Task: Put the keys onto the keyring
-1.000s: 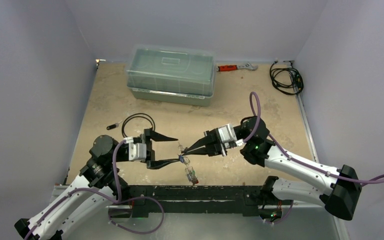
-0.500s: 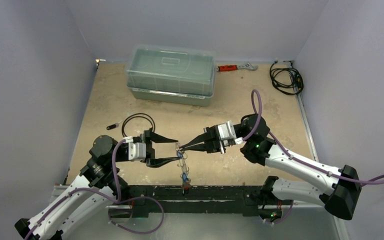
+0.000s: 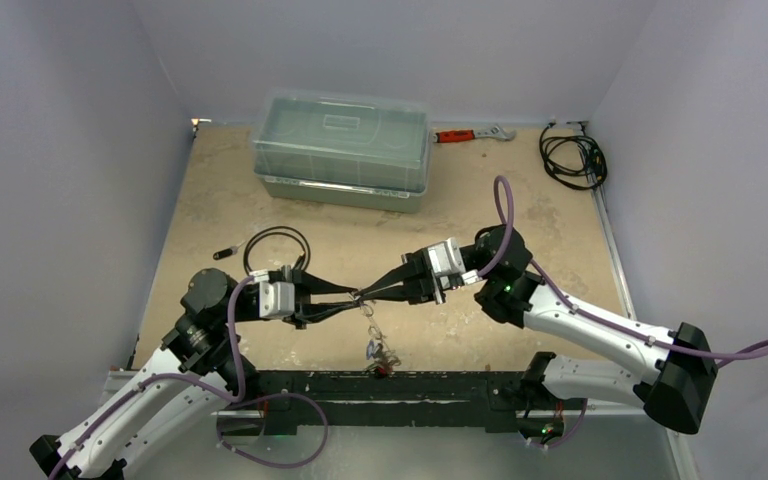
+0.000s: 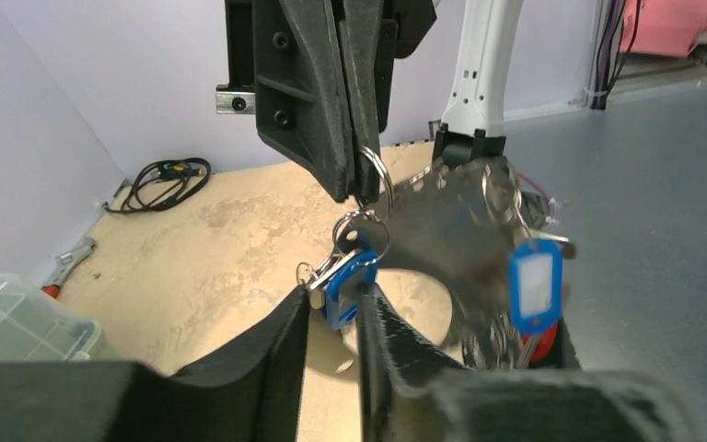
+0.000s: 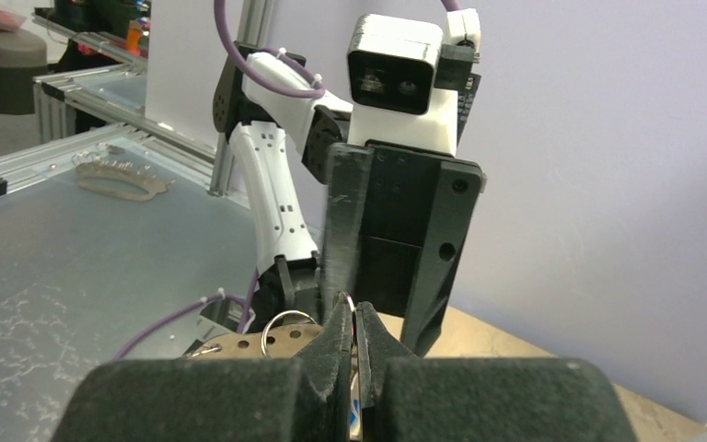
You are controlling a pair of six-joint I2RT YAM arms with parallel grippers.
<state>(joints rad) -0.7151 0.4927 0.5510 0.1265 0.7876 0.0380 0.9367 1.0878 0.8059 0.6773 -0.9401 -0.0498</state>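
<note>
At the centre of the table point(image 3: 210, 210), raised above its surface, two tools are met tip to tip. The right tool point(image 4: 361, 180) is clamped on a small wire ring point(image 4: 375, 175). A blue-tagged key point(image 4: 348, 287) sits between the narrowly parted fingers of the left tool point(image 4: 333, 299); whether it is gripped cannot be told. The keyring point(image 4: 442, 244) and more keys point(image 3: 378, 350) hang from the meeting point toward 6 o'clock. At 12 o'clock a lidded clear box point(image 3: 340, 150) is seen, its contents indistinct.

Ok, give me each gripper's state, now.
Left gripper: nearly closed around a blue-tagged key; whether it actually grips cannot be told.
Right gripper: closed, pinching a small split ring.
</note>
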